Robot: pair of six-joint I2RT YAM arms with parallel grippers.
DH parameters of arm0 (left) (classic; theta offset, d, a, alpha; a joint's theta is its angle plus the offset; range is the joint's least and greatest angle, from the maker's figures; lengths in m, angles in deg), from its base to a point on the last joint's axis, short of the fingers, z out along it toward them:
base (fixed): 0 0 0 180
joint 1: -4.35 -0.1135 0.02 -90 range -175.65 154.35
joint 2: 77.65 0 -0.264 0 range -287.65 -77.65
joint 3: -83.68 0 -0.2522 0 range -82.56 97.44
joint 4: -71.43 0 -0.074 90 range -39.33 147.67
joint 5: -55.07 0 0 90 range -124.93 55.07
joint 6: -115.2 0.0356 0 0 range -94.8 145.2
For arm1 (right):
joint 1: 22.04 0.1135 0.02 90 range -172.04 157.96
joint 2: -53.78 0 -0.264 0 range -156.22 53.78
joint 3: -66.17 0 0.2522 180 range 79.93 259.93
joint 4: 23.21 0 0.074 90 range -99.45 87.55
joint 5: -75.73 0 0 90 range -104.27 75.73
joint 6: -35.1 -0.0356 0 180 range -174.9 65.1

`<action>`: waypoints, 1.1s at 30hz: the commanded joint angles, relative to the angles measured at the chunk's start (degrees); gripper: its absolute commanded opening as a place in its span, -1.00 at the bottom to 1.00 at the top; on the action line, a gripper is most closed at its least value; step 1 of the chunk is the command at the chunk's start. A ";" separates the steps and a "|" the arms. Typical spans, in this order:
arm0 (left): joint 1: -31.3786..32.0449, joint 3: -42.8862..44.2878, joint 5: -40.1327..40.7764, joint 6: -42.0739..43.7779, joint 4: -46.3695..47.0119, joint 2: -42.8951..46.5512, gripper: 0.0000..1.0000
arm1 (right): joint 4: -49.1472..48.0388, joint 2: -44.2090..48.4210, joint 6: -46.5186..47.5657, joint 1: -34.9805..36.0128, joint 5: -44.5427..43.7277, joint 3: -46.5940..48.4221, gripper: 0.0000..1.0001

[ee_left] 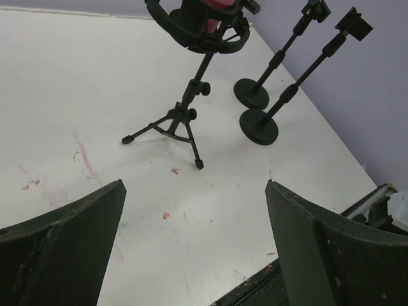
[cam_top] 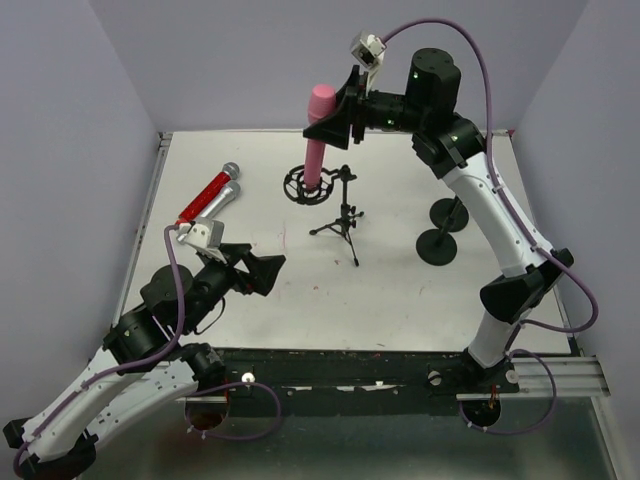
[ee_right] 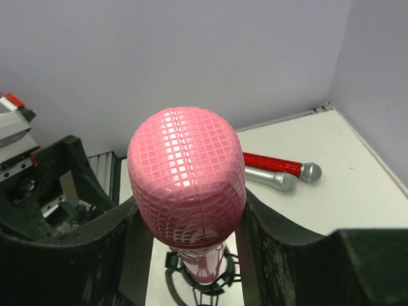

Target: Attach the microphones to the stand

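Holding the pink mic upright in the stand's ring

The right gripper (cam_top: 328, 124) is about half open, its two fingers pressed on opposite sides of the pink mic (cam_top: 321, 101) just under the head. The mic's long axis is close to vertical, head up. Its lower end sits inside the ring at the top of the stand (ee_left: 191, 89), a small tripod near the middle of the table (cam_top: 400, 300).

The left gripper (cam_top: 255, 265) hangs over the near left of the table, jaws as wide as they go, holding and touching nothing.

The red mic (cam_top: 205, 197) and silver mic (ee_right: 271, 178) lie flat side by side at the far left. Both heads point toward the back wall and slightly toward the stand. Two round-base stands (cam_top: 437, 247) stand on the right.
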 commanded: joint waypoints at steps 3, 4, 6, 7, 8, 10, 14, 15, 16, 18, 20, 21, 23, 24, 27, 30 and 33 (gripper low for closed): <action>-0.30 -1.68 0.11 0.94 1.30 0.78 0.97 | 4.79 2.65 6.98 1.39 0.61 -6.41 -0.81; -0.30 -1.86 0.03 0.94 1.30 0.87 0.97 | 5.06 2.82 8.81 1.48 0.17 -6.06 -0.80; -0.39 -2.21 0.11 1.03 1.57 0.87 0.97 | 5.93 2.74 9.52 1.48 -1.14 -4.40 -0.80; -0.30 -2.30 0.11 1.03 1.65 0.87 0.97 | 6.28 2.74 9.70 1.56 -1.67 -3.52 -0.80; -0.39 -2.30 0.03 1.12 1.83 0.69 0.98 | 6.46 2.65 9.70 1.57 -2.03 -2.81 -0.79; -0.39 -2.30 -0.15 1.21 1.83 0.52 0.97 | 6.29 2.56 9.79 1.48 -1.68 -3.24 -0.77; -0.39 -2.56 -0.59 0.77 1.92 0.69 0.97 | 5.06 2.82 9.88 2.00 0.78 -9.03 -0.73; -0.39 -2.82 -0.68 0.59 1.92 0.87 0.97 | 4.88 3.09 10.05 2.09 1.04 -10.87 -0.71; -0.39 -3.09 -0.85 0.51 2.00 1.13 0.97 | 4.45 3.44 10.23 2.18 1.31 -12.46 -0.68; -0.39 -3.61 -1.03 0.15 2.18 1.57 0.98 | 3.66 4.49 10.67 2.27 1.66 -15.71 -0.57; -0.39 -4.05 -1.12 0.07 2.53 1.92 0.98 | 3.30 5.54 11.02 2.36 1.75 -18.18 -0.35; -0.39 -4.23 -1.21 0.07 2.71 1.92 0.97 | 3.47 5.81 11.28 2.36 1.66 -18.53 -0.15; -0.39 -4.49 -1.56 0.07 2.97 1.92 0.97 | 4.70 6.60 12.07 2.53 1.49 -17.84 0.61; -0.39 -4.67 -1.82 0.07 3.15 1.92 0.97 | 5.75 6.95 12.77 2.36 1.23 -16.53 0.90; -0.39 -5.37 -2.70 0.07 3.94 1.66 0.97 | 9.53 8.01 14.01 2.36 -1.05 -11.96 1.00; -0.39 -6.34 -3.31 0.07 4.82 1.66 0.97 | 11.64 9.59 16.02 2.18 -3.95 -10.19 1.00; -0.39 -7.22 -3.84 0.50 5.17 2.01 0.97 | 12.97 11.78 19.19 1.22 -4.32 -12.46 1.00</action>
